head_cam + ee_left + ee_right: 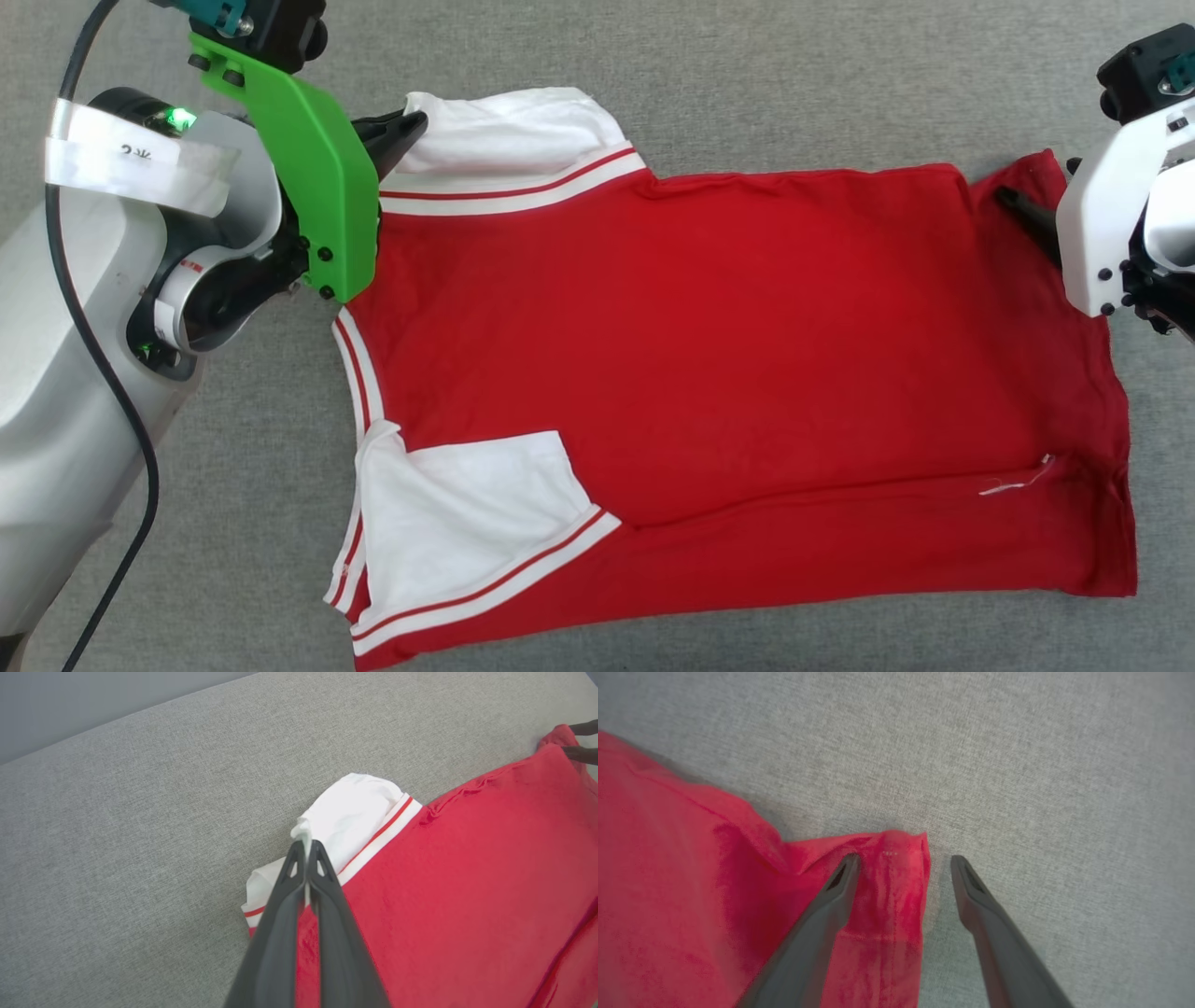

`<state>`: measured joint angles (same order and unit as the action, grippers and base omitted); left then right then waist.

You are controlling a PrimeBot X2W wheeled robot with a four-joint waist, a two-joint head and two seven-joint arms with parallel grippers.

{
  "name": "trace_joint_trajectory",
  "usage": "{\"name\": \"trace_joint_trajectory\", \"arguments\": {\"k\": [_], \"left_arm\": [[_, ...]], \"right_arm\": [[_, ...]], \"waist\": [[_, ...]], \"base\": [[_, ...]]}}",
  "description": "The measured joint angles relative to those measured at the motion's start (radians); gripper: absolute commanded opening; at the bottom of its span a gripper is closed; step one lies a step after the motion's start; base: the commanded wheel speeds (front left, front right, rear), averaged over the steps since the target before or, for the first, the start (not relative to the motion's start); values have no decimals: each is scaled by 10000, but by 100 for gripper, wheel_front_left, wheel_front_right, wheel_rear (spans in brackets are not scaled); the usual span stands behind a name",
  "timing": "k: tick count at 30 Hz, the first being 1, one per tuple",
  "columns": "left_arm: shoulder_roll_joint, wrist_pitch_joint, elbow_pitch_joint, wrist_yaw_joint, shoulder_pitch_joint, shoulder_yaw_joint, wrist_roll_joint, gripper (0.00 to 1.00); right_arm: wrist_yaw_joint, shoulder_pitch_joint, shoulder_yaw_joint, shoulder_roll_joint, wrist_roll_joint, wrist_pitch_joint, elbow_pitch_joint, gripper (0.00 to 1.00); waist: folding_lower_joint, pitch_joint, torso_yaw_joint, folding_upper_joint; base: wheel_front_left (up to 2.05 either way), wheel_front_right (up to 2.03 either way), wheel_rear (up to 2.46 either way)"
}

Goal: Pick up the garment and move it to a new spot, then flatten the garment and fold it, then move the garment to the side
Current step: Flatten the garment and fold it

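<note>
The garment [728, 355] lies spread on the grey worktop [747, 56]. Left claw [306, 851] pinches its white sleeve [350, 807]; right claw [904, 861] gapes astride the hem corner [896, 886] — a one-sided pull would skew it.

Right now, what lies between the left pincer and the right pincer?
The garment, its red body stretching from left pincer to right pincer; head view shows it.

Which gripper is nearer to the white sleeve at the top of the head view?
Left. The left gripper is shut on that sleeve, pinching its white cloth. The right gripper stands open at the garment's opposite end, straddling a red hem corner.
</note>
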<state>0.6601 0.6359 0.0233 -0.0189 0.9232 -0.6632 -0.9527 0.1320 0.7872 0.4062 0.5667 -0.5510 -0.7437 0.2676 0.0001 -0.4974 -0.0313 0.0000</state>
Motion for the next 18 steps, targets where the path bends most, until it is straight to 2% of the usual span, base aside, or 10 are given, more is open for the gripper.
{"name": "trace_joint_trajectory", "arguments": {"k": [8,9,10,11,18], "left_arm": [[-42,-213,50,29,12,-2,138,0],[-56,-251,88,52,12,-10,151,0],[-73,-295,146,73,12,-23,161,0],[-96,-311,226,84,12,-38,161,0],[-140,-648,788,144,2,-38,217,0]], "right_arm": [[-15,407,690,113,-190,380,757,100],[-21,414,763,146,-247,401,825,75],[-21,430,840,182,-297,441,876,45],[-21,456,922,213,-360,500,918,0],[-6,509,1198,134,-548,1292,1308,0]], "waist": [[0,-285,259,0],[0,-296,276,0],[0,-302,292,0],[-1,-299,300,0],[0,-113,264,0]], "base": [[0,0,0],[0,0,0],[0,0,0],[0,0,0],[0,0,0]]}}
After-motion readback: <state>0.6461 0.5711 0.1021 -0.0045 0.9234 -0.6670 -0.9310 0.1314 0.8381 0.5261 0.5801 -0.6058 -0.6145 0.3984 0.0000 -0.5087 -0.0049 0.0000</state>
